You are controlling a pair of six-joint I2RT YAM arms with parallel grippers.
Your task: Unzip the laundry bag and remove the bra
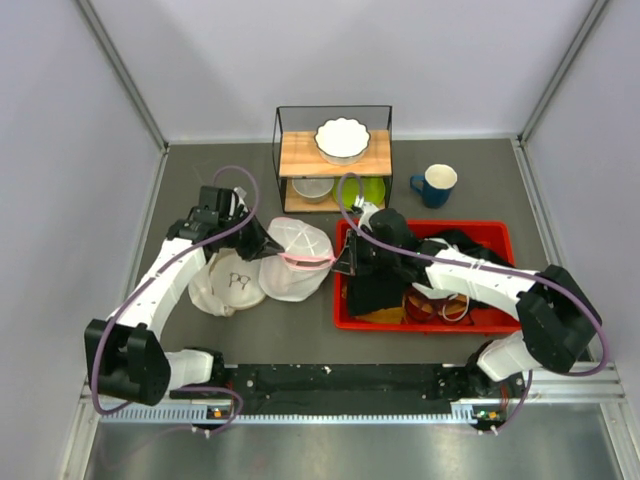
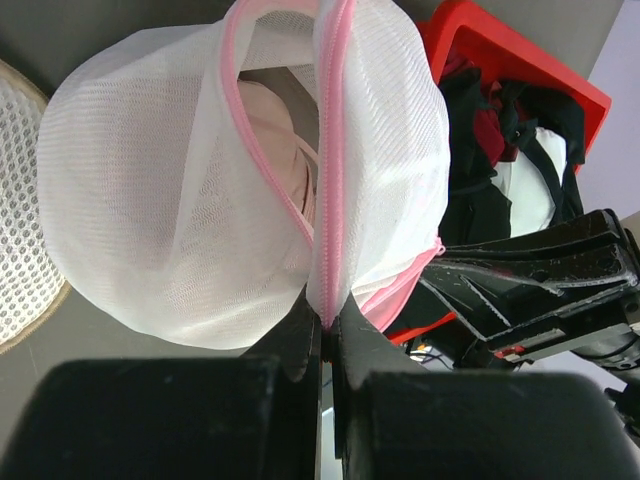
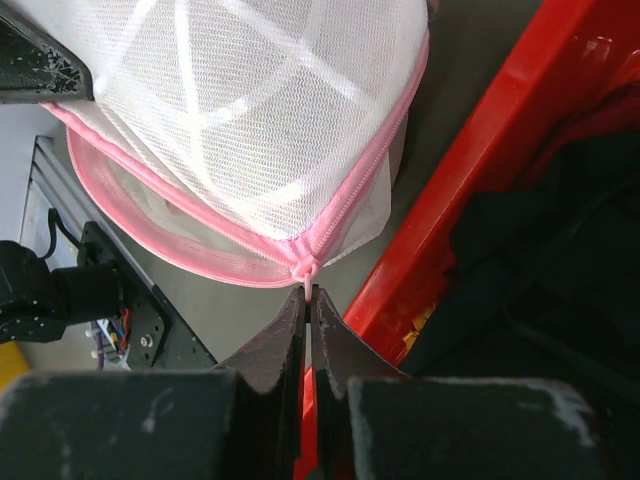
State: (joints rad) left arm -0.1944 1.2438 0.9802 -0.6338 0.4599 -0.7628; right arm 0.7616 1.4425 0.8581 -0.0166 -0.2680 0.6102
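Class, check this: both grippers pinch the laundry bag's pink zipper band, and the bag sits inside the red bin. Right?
Wrong place. The left gripper and right gripper do pinch the zipper band of the laundry bag, but the bag sits on the table left of the red bin; the top view shows it.

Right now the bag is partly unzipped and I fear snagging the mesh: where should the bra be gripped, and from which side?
Probably the soft fold of the bra showing in the gap between the zipper edges of the bag, from above, where that slit faces. Elsewhere mesh covers it.
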